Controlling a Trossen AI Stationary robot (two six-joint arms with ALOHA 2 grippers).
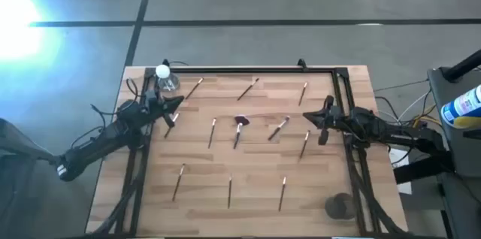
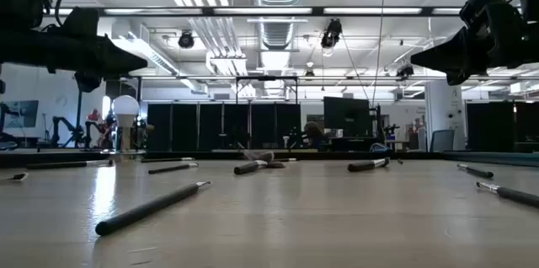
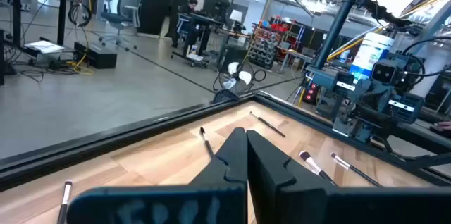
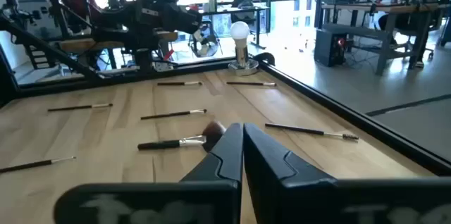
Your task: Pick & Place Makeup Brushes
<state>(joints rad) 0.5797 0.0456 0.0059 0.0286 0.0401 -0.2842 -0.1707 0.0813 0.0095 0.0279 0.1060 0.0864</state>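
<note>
Left end effector (image 1: 174,104) hangs clenched and empty at the counter's (image 1: 255,201) left edge. The brushes (image 1: 237,130), thin sticks with pale or dark handles, one with a dark-red head, all lie scattered across the counter; seemingly none picked yet. Right end effector (image 1: 322,113) hangs clenched, empty, at the right edge.

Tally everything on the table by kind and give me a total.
Thin makeup brushes: 10
Brush with wide dark-red head: 1
Clear lamp with white bulb: 1
Dark round object: 1
Total: 13
</note>
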